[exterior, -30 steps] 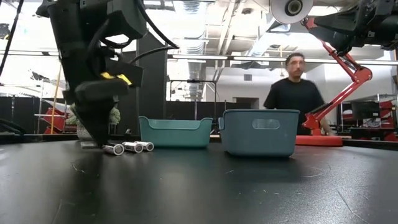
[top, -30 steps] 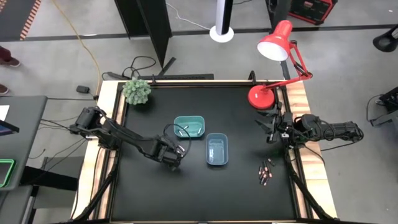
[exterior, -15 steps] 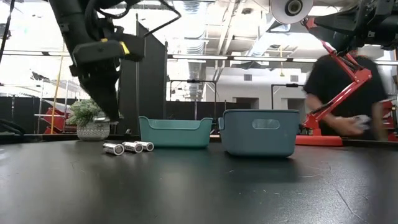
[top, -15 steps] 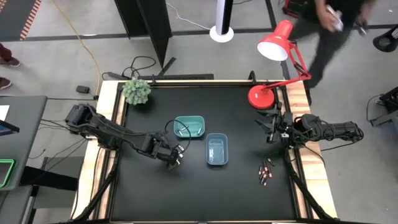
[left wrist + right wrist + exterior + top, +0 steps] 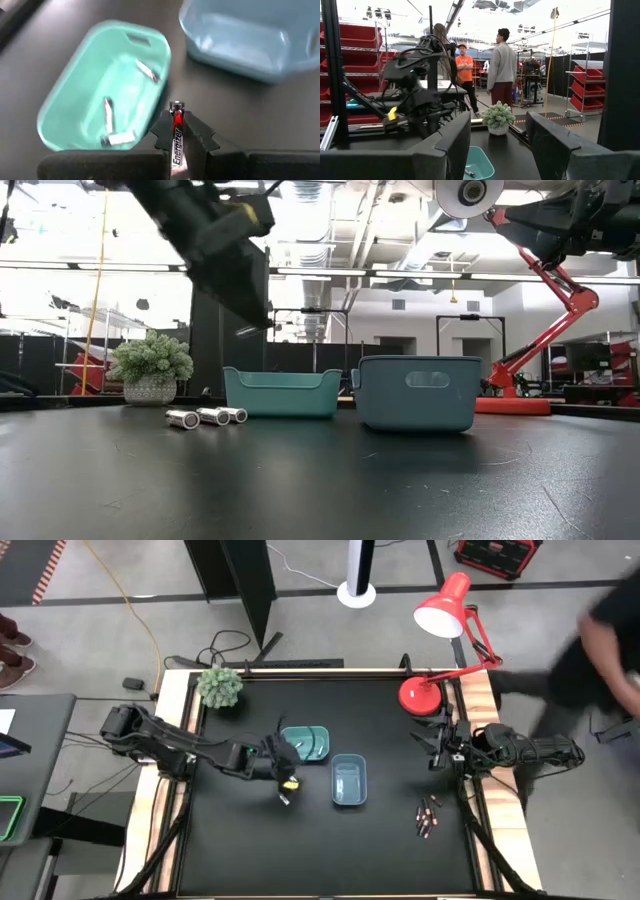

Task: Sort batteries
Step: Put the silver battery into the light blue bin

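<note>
Sorting in progress. The left gripper [image 5: 176, 131], fingers clamped on a silver and red battery [image 5: 176, 134], has risen from the bench [image 5: 300, 840] and swung toward the teal tray [image 5: 305, 743]; a second ago it stood low beside the three silver batteries [image 5: 206, 417] lying on the bench. That pick appears complete, and the carry toward a tray is under way.

The left wrist view shows what the others cannot: the held cell points at the gap between the blue tray and the teal tray, which already contains three or so silver cells [image 5: 111, 132], while the blue tray [image 5: 349, 781] beside it looks empty. The high view alone shows a cluster of dark, red-marked batteries [image 5: 427, 818] well apart, near the bench's right edge, and the right gripper [image 5: 440, 750] waiting there, fingers spread and empty. The low view confirms that the left gripper [image 5: 250, 310] hangs above tray height, beside the teal tray. A potted plant [image 5: 220, 687] and red lamp [image 5: 440, 610] stand at the far corners.
</note>
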Robot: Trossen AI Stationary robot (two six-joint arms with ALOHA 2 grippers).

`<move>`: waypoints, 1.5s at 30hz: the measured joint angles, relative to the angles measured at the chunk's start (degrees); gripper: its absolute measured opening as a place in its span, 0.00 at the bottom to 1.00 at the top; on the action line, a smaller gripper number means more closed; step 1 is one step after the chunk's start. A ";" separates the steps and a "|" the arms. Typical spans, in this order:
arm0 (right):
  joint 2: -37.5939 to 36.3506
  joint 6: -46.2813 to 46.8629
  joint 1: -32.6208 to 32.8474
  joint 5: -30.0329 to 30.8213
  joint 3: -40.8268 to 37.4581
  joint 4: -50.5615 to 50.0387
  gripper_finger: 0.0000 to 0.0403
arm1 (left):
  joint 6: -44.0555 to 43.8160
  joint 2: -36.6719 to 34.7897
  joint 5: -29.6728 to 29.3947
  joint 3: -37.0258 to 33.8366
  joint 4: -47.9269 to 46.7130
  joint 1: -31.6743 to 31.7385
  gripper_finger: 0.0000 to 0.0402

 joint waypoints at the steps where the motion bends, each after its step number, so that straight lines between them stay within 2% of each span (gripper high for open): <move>1: 0.00 0.14 0.00 0.00 0.00 0.00 0.52 | 0.79 0.00 -0.57 0.02 1.05 1.12 0.04; 7: 0.00 0.47 0.00 0.00 0.00 -0.02 0.52 | 4.88 0.02 -0.55 0.02 2.18 7.95 0.04; 13: 0.02 0.90 0.00 0.00 0.00 -0.08 0.52 | 7.80 0.02 1.61 0.02 2.14 11.50 0.05; 27: 0.00 0.88 0.00 0.00 0.00 -0.24 0.52 | 8.44 0.02 1.27 0.02 0.09 12.70 0.31; 33: 0.00 0.88 0.00 0.00 0.00 -0.26 0.52 | 8.38 0.02 1.90 0.02 -3.25 10.41 0.34; 37: 0.00 0.86 0.00 0.00 0.00 -0.26 0.52 | 8.41 0.02 3.17 0.02 -3.96 7.91 0.31; 45: 0.00 0.88 0.00 0.00 0.00 -0.26 0.52 | 13.86 0.02 7.73 0.02 -4.42 -0.58 0.25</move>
